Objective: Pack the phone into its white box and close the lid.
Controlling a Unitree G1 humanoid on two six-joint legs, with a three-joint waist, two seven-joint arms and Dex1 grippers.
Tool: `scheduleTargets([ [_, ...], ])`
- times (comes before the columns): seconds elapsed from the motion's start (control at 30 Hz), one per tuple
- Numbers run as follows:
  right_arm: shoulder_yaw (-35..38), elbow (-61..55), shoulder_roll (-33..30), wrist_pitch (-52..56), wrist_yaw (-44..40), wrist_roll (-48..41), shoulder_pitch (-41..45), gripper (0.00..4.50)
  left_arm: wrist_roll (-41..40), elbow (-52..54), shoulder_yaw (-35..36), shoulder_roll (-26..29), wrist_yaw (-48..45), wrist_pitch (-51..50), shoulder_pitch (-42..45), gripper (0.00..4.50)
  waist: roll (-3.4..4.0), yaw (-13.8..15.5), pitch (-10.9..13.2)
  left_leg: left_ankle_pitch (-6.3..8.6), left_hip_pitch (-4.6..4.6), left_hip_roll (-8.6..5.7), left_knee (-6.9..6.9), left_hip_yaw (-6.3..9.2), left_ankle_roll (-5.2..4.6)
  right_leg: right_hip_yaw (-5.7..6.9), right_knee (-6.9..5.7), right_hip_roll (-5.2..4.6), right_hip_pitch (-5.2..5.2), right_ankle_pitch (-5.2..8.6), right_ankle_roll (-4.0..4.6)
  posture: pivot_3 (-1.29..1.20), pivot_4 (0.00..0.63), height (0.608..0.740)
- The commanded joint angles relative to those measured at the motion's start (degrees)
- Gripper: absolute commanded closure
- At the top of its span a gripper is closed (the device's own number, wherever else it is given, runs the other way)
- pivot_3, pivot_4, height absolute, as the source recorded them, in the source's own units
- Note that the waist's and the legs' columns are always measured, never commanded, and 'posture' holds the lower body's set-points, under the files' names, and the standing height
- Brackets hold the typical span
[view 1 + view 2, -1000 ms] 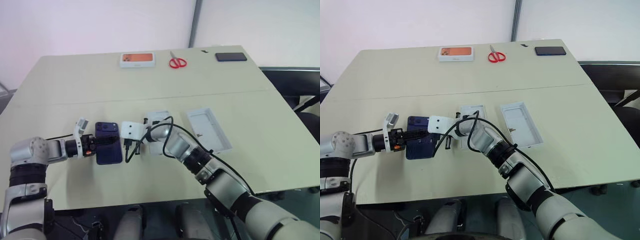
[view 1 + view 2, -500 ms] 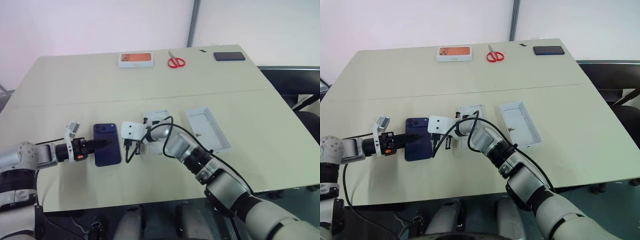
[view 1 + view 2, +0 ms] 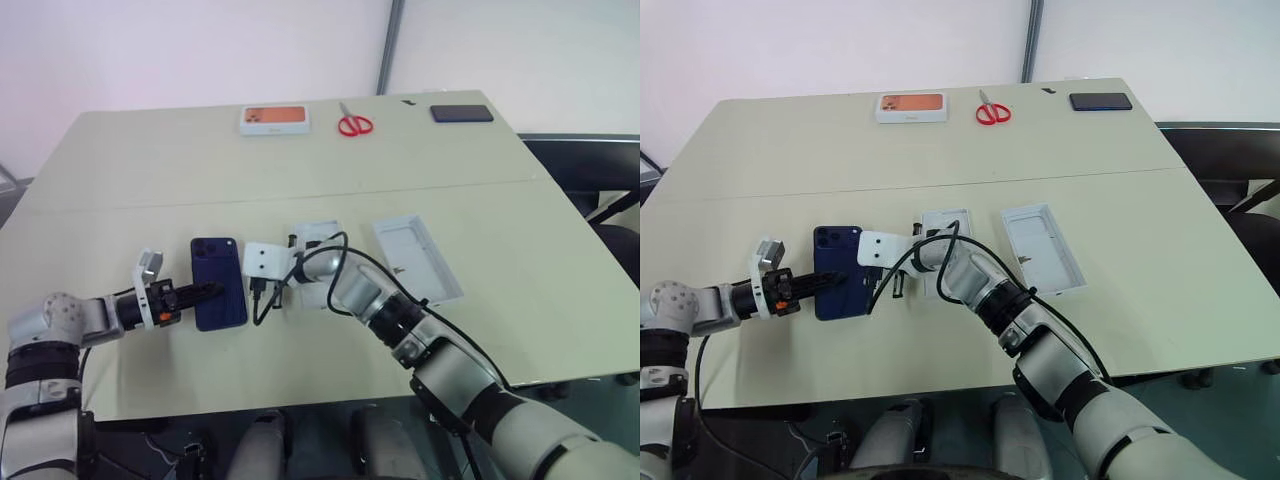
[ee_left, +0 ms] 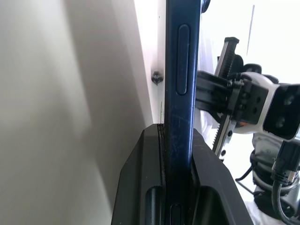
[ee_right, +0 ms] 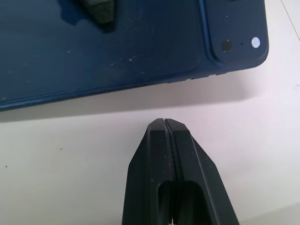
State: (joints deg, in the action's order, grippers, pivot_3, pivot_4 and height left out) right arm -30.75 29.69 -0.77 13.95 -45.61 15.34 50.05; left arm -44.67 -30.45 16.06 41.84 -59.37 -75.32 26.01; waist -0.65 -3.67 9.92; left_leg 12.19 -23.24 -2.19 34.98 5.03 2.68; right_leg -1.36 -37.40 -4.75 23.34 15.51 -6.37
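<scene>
The dark navy phone (image 3: 220,283) is held back up just off the table, camera cluster at its far corner. My left gripper (image 3: 206,290) reaches in from the left and is shut on the phone's edge (image 4: 180,70), which sits clamped between the two black fingers (image 4: 140,183). My right gripper (image 5: 164,123) is shut with nothing in it, its tips on the table just beside the phone's right edge (image 5: 140,86). Two white hollow box halves lie to the right: one (image 3: 418,258) in the open, one (image 3: 316,236) partly hidden behind my right wrist. I cannot tell which is the box and which the lid.
Along the table's far edge lie a white box with an orange picture (image 3: 273,119), red scissors (image 3: 354,124) and a black slab (image 3: 461,113). A dark chair (image 3: 590,180) stands past the table's right side. A black cable (image 3: 330,262) loops over my right wrist.
My left gripper's fingers have closed onto the phone's left edge, and its wrist has rolled a little. The right arm has stayed still.
</scene>
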Motion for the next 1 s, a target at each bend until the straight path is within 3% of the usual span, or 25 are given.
scheduleTargets([
  [0.03, 6.6, -8.4, 0.4, 1.2, -1.6, -6.9, -0.3, 4.5, -0.2, -0.2, 1.9, 0.4, -0.9, 1.7, -0.9, 4.47, 0.01, -0.1, 0.0, 0.0, -0.01, 0.01, 0.0, 0.0, 0.0, 0.0, 0.0, 0.0, 0.01, 0.0, 0.0, 0.0, 0.15, 0.74],
  [0.2, 14.0, -17.8, -1.2, 9.0, -6.0, -17.4, -2.6, 4.5, -5.9, 0.7, 8.6, -0.6, -0.9, -2.3, 0.3, 4.47, -0.08, -0.1, 0.1, 0.0, -0.13, 0.09, 0.02, 0.05, 0.0, 0.01, -0.01, -0.01, 0.1, 0.0, 0.0, 0.0, 0.15, 0.74],
  [0.27, 15.0, -21.8, -4.9, 10.7, -9.3, -19.7, -4.5, 4.5, -7.2, 1.4, 10.8, -1.4, 0.3, -3.2, 0.6, 4.47, -0.09, 0.1, 0.1, 0.0, -0.15, 0.08, 0.02, 0.04, 0.0, 0.01, 0.0, -0.04, 0.12, 0.0, 0.0, 0.0, 0.15, 0.74],
  [0.4, 14.1, -29.4, -13.9, 14.1, -16.1, -23.4, -10.3, 3.18, -10.3, 3.4, 15.2, -3.6, 4.4, -6.6, 1.4, 4.5, -0.14, 1.2, 0.1, 0.01, -0.19, 0.01, 0.07, -0.01, -0.02, 0.04, 0.1, -0.2, 0.07, 0.0, -0.01, 0.0, 0.15, 0.74],
  [0.53, 10.0, -36.7, -24.2, 12.0, -23.5, -23.3, -15.6, 1.1, -10.9, 6.2, 17.4, -6.5, 9.4, -6.9, 1.1, 4.5, -0.18, 1.3, 0.1, 0.01, -0.2, -0.03, 0.13, -0.05, -0.03, 0.07, 0.1, -0.26, 0.05, 0.0, -0.03, 0.0, 0.15, 0.74],
  [0.7, 8.0, -36.0, -30.3, 7.6, -24.5, -20.3, -17.0, 1.1, -12.5, 9.6, 18.5, -9.2, 13.2, -7.8, 1.3, 4.5, -0.25, 1.0, 0.2, 0.01, -0.19, -0.01, 0.12, -0.12, -0.03, 0.07, 0.1, -0.17, 0.07, 0.0, -0.03, 0.0, 0.15, 0.74],
  [1.0, 5.1, -29.7, -29.7, 3.0, -21.3, -14.6, -15.5, 1.1, -14.9, 16.5, 17.1, -14.4, 18.3, -10.7, -0.1, 4.5, -0.43, 1.5, 0.3, 0.01, -0.2, -0.01, 0.16, -0.1, -0.02, 0.08, 0.11, -0.28, 0.03, -0.01, -0.03, 0.0, 0.15, 0.74],
])
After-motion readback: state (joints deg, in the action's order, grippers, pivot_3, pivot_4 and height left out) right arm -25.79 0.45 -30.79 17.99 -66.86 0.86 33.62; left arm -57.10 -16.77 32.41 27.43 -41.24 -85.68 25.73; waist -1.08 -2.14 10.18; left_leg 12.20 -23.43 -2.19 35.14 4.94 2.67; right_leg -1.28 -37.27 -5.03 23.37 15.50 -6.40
